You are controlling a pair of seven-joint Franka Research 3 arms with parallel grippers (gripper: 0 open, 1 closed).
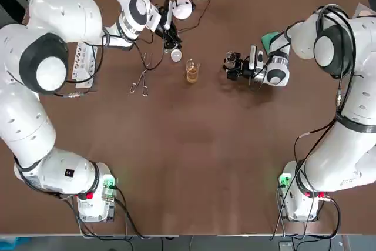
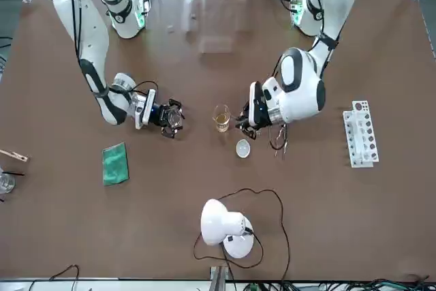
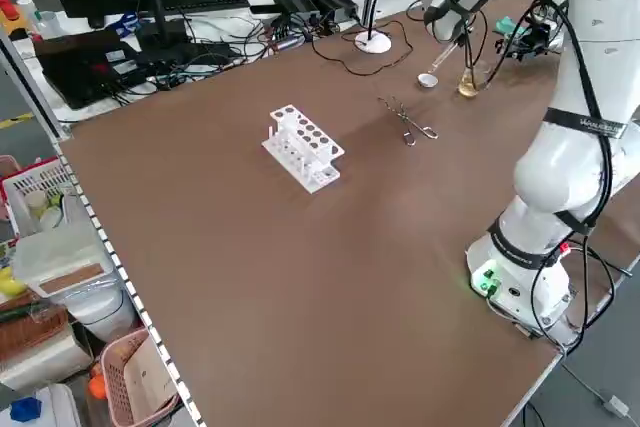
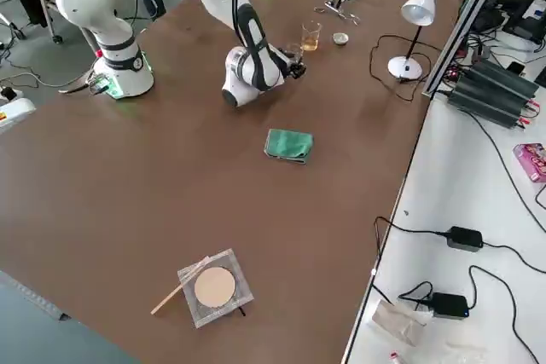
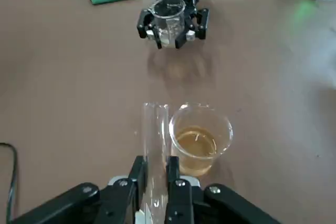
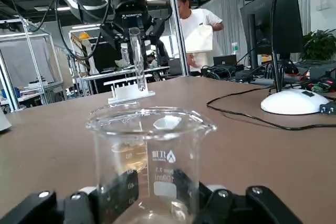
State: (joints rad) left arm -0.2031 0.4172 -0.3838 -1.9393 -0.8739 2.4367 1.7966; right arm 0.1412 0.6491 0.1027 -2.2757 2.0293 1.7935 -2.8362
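Note:
My left gripper (image 1: 171,40) is shut on a clear glass test tube (image 5: 154,145), held upright just beside a small beaker (image 1: 192,72) of amber liquid (image 5: 196,143) standing on the brown table. The tube's mouth is well above the beaker's rim. My right gripper (image 1: 232,66) lies low over the table on the beaker's other side, shut on an empty glass beaker (image 6: 151,153). From the left wrist view, that empty beaker (image 5: 167,15) shows between the right arm's black fingers (image 5: 145,24).
A small white dish (image 1: 176,56) and metal forceps (image 1: 141,81) lie near the left gripper. A white test tube rack (image 1: 82,63) stands at the left, a desk lamp (image 1: 183,7) at the back, a green cloth (image 2: 114,163) behind the right gripper. A person (image 6: 197,24) stands beyond the table.

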